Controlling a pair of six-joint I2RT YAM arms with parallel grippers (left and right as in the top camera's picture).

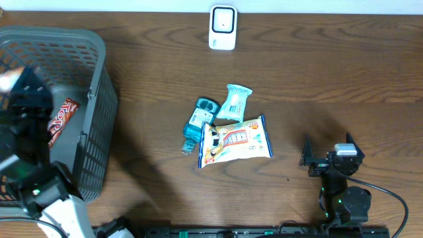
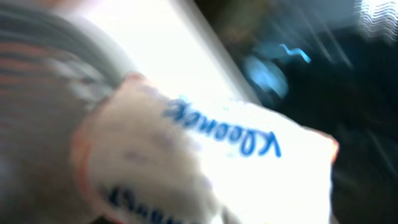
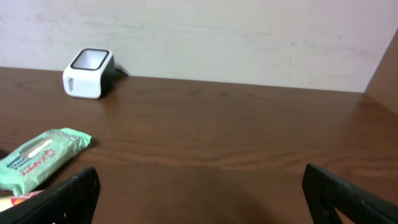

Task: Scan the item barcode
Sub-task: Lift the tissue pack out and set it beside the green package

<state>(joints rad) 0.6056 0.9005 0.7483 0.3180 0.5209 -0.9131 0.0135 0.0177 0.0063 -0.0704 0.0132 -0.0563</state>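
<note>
On my left wrist feed almost everything is smeared. A white packet (image 2: 205,155) with blue lettering fills the view right up against the lens, and the grey ribs of the basket (image 2: 43,68) curve past it on the left. I cannot make out either finger there, so I cannot tell whether the left gripper (image 1: 18,84) is pinching that packet or only hanging close over it. From overhead that arm is high above the grey basket (image 1: 99,99) at the table's left edge, and a red bar (image 1: 61,120) lies on the basket floor below it. The scanner (image 1: 223,28) stands upright at the far edge of the table (image 1: 330,79), well apart from the basket. Three more goods are crowded together mid-table: a big white snack bag (image 1: 236,141), a green packet (image 1: 234,102) at its top edge, and a blue pack (image 1: 201,121) at its left corner. The right gripper (image 1: 328,147) is raised near the front right of the table, its fingers (image 3: 78,194) spread wide with nothing between them. It faces the back wall, with the green packet off to its left.
</note>
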